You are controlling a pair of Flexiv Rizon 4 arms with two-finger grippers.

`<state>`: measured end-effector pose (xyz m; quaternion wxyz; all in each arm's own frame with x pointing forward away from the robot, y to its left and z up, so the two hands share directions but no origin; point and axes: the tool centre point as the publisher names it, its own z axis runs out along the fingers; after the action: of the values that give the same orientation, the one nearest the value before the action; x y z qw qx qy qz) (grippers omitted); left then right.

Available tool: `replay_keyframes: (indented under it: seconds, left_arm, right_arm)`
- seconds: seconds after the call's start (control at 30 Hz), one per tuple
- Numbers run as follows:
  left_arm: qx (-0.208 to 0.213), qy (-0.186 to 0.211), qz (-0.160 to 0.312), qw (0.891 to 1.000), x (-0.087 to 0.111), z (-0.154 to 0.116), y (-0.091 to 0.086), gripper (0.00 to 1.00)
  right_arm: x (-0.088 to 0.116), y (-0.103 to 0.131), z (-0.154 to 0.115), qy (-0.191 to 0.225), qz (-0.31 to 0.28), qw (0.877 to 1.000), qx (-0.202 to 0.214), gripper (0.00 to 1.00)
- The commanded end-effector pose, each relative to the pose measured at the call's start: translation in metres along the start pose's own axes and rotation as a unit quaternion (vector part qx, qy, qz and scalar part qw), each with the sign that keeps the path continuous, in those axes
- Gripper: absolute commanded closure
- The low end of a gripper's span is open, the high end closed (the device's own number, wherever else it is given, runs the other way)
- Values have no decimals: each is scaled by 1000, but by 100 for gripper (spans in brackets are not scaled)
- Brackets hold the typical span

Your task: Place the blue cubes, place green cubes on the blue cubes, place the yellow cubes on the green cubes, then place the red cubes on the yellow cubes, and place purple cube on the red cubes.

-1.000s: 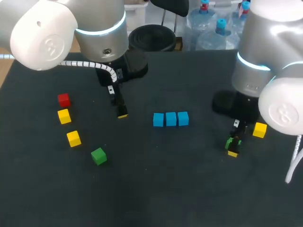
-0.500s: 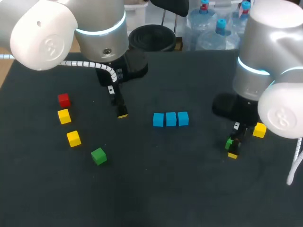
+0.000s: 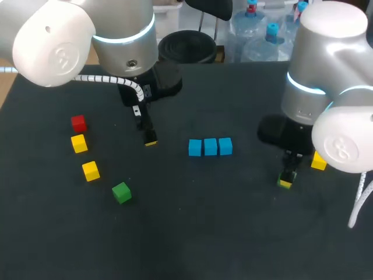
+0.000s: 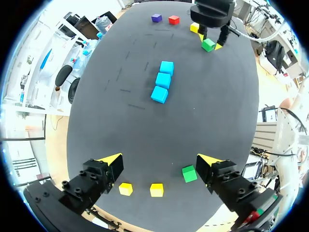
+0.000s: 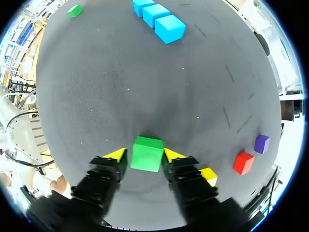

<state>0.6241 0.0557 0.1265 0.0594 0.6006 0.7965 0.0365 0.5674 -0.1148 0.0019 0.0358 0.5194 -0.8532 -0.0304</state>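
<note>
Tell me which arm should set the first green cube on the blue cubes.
Right. The right claw is closing on a green cube, with the blue cubes ahead of it. The left claw is open and empty; the other green cube lies loose beside it.

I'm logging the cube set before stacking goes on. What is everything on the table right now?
blue cubes: three, blue, row in the middle.
green cubes: two, green; one loose front left, one between the right gripper fingers.
yellow cubes: three, yellow; two at left, one beside right gripper.
red cubes: two, red; one at left, one far right.
purple cube: one, purple, beside the far-right red.
table: one, black.
left gripper: open, above bare table.
right gripper: closing on green cube.
</note>
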Motion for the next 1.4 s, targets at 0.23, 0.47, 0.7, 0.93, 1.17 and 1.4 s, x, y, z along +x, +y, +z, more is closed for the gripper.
replay_keyframes:
  seconds: [0.23, 0.47, 0.7, 0.93, 1.17, 1.4]
  left_arm:
    - [-1, 0, -1, 1000, 0, 0, 0, 0]
    - [-1, 0, -1, 1000, 0, 0, 0, 0]
    - [-1, 0, -1, 1000, 0, 0, 0, 0]
    - [-1, 0, -1, 1000, 0, 0, 0, 0]
    - [-1, 0, -1, 1000, 0, 0, 0, 0]
    - [-1, 0, -1, 1000, 0, 0, 0, 0]
  right_arm:
    - [-4, -4, -5, 0, -19, 1000, 19, 100]
    - [-23, -18, -33, -7, -67, 995, 79, 100]
    - [-46, -28, -57, -10, -150, 983, 102, 100]
    - [-75, -41, -81, -39, -214, 970, 104, 100]
    - [-104, -45, -87, -61, -242, 963, 99, 100]
    - [-126, -44, -80, -82, -256, 959, 89, 100]
